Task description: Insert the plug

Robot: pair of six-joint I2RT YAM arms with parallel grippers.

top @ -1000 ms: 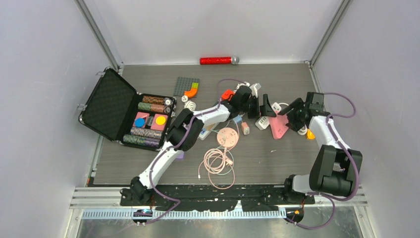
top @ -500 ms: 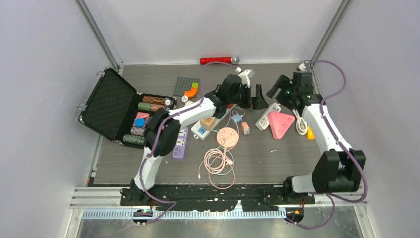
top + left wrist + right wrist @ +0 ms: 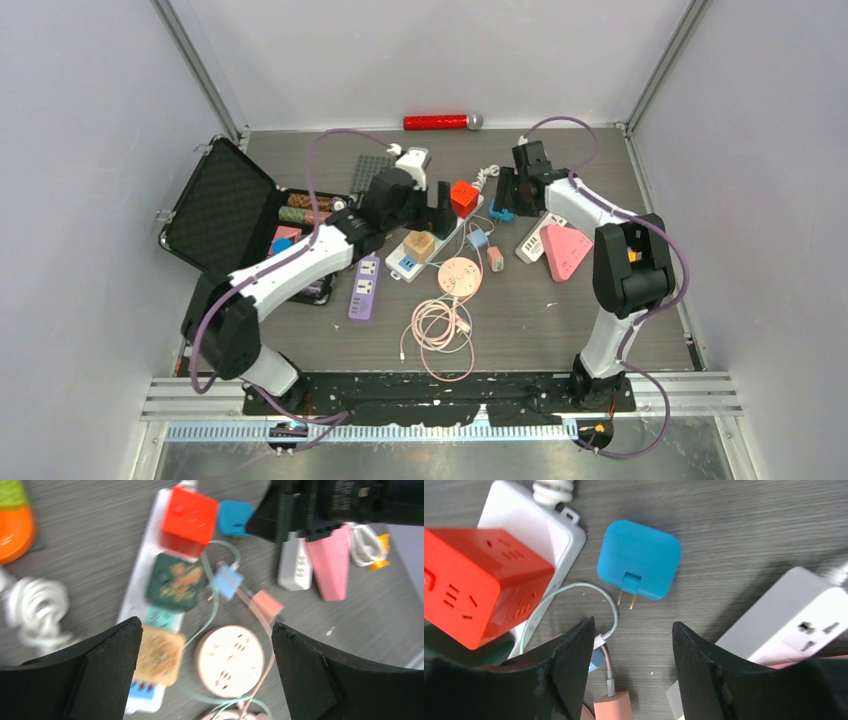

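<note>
Two finger pairs: left fingers (image 3: 100, 680) wide, right fingers (image 3: 569, 680) parted.
Table (image 3: 749, 520): dark grey woodgrain.
Blue plug (image 3: 639, 559): just beyond right fingers.
Walls (image 3: 420, 50): pale grey.

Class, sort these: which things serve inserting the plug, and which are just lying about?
Job: blue plug, white power strip, right tool.
Lying about: red microphone, poker-chip case, coiled pink cable, grey baseplate.
</note>
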